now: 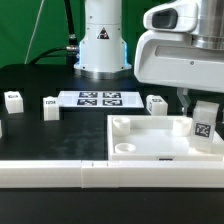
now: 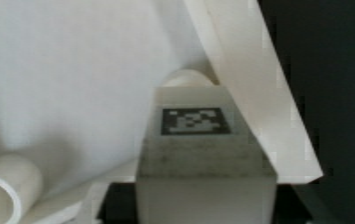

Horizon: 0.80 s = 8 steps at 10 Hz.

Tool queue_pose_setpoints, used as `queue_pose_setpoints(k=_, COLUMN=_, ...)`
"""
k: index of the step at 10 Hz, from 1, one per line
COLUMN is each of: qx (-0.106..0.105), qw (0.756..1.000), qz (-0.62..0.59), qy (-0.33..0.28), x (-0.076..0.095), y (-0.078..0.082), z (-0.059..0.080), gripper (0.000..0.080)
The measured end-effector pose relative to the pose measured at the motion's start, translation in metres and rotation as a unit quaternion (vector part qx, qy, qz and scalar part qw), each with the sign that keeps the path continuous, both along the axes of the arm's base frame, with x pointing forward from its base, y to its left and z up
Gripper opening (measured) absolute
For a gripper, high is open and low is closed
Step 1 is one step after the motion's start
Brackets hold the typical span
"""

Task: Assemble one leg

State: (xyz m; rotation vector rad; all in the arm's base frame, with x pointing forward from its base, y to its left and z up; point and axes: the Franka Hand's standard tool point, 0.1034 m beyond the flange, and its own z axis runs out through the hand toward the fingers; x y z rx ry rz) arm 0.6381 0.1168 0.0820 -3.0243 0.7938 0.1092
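The leg [image 1: 203,125] and the square panel [image 1: 150,152] look like smooth white plastic; the table [image 1: 50,135] is matt black.

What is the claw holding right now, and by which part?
The claw holds the leg, gripped at its upper end above the tag.

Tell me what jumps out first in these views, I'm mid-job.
The tool grips the leg, tag showing, over the white panel's corner at the exterior view's right. Farther back, loose tagged blocks stand to either side of the marker board.
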Motion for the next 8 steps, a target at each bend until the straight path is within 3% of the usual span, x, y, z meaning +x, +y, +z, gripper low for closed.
queue_pose_setpoints(k=4, qx=-0.009, qw=0.98, qz=-0.2, qy=-0.006, x=0.0016, y=-0.003, z=0.0002, gripper=0.0292)
queue_pose_setpoints(k=8, qx=-0.016, qw=0.938, qz=-0.346, qy=0.0, x=0.0003, y=-0.004, z=0.0, gripper=0.0292)
